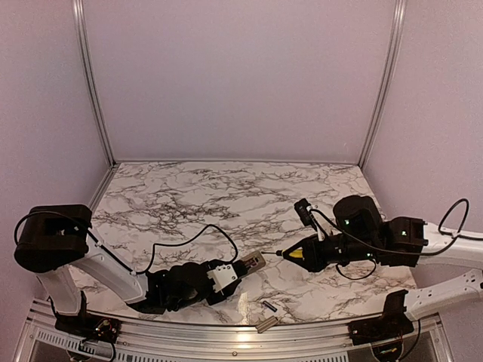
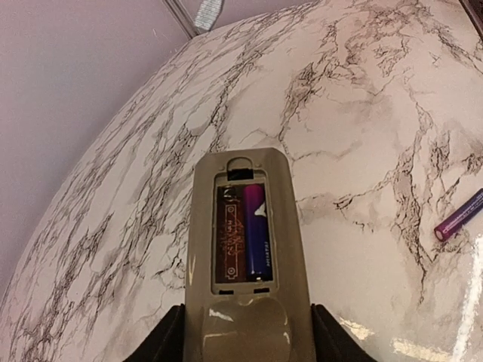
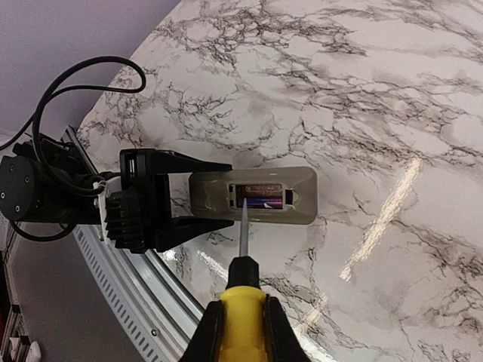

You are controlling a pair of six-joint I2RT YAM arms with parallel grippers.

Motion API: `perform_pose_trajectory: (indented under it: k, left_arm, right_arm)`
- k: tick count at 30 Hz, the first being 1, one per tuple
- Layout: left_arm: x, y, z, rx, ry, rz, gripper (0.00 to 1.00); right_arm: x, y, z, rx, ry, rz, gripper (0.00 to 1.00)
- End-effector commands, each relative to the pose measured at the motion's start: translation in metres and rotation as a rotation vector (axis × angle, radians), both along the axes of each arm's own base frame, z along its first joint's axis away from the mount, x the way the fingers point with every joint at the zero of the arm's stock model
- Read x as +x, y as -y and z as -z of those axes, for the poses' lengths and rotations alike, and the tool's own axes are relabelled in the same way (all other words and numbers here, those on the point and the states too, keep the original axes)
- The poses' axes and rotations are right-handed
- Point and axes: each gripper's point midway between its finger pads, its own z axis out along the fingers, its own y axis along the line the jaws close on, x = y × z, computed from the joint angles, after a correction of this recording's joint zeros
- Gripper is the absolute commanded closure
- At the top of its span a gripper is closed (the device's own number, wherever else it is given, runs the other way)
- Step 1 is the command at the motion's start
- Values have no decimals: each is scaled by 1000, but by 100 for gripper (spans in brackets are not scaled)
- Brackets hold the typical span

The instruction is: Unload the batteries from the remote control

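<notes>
The remote control (image 2: 290,256) lies back-up just over the marble, with my left gripper (image 2: 247,335) shut on its near end. Its battery recess is uncovered. One purple battery (image 2: 255,230) sits in the right slot, and the left slot shows its bare floor. A second battery (image 2: 460,216) lies loose on the table to the right, also seen as that battery (image 1: 269,306) in the top view. My right gripper (image 3: 243,332) is shut on a yellow-handled screwdriver (image 3: 243,298). The screwdriver's blade tip is still short of the recess edge of the remote control (image 3: 302,197).
A flat grey-beige cover piece (image 1: 266,324) lies near the table's front edge, beside the loose battery. The metal rail (image 1: 226,335) runs along the near edge. A black cable (image 1: 192,240) loops over the marble behind the left arm.
</notes>
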Motion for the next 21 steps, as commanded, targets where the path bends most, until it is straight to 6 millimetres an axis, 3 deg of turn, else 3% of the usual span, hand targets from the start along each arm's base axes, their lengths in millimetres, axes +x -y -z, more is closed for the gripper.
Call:
perform_pose_trajectory:
  k: [1,10,13,21]
  left_arm:
    - [-7,5,-15,-57,-10,47,100]
    - [-37,17,-3,-17,-95,231,100]
    - [-45,18,0,-5,-114,277,100]
    - [-63,16,6,19,-137,377,100]
  right_arm:
    - [-11,3,-7,-85,-24,-45,100]
    - [-34,-7,-19,-241,78,-271,100]
    - [-29,-6,-13,-330,135,-278,100]
    - [-55,-16,6,-379,145,-465,100]
